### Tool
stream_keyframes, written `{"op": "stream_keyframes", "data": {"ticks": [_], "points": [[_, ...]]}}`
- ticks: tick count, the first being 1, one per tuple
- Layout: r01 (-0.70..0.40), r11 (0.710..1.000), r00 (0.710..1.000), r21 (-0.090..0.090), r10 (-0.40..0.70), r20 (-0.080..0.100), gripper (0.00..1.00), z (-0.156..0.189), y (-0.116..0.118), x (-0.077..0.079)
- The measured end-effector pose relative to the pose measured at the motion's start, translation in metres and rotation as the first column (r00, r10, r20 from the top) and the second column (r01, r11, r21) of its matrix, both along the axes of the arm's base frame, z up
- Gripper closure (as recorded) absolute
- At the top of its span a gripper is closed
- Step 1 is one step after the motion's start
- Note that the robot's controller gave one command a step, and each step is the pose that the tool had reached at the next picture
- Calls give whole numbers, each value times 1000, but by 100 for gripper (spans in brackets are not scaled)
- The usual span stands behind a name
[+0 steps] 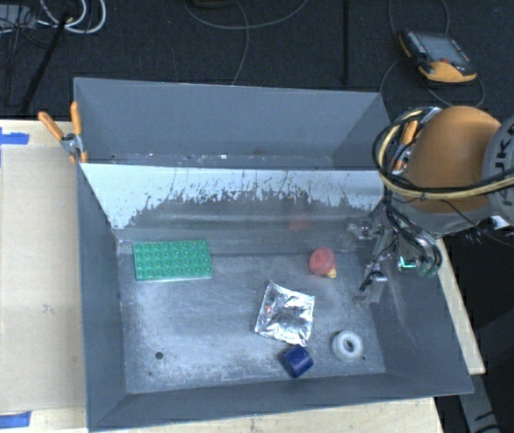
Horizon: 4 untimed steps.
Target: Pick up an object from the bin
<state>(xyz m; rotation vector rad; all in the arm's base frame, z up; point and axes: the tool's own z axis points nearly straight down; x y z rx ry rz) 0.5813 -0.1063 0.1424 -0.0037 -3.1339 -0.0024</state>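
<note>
There is one grey bin [239, 133]. In it lie five small things, and each is the only one of its kind. There is one green flat brick [172, 261] with rows of bumps on top. There is one pink round thing [321, 260] with a bit of yellow on its side. There is one shiny silver foil piece [285, 314], all crumpled. There is one small blue thing [297, 361]. There is one white ring [347, 345].
</note>
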Motion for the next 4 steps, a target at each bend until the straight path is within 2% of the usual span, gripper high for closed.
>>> {"op": "stream_keyframes", "data": {"ticks": [1,2,3,4], "points": [[-257,967,967,2,257,3,0,-75,64,6],[-520,854,854,2,520,7,0,-73,114,-46],[-520,854,854,0,520,5,100,-73,113,-45],[-490,872,872,-5,490,15,100,43,112,-45]]}}
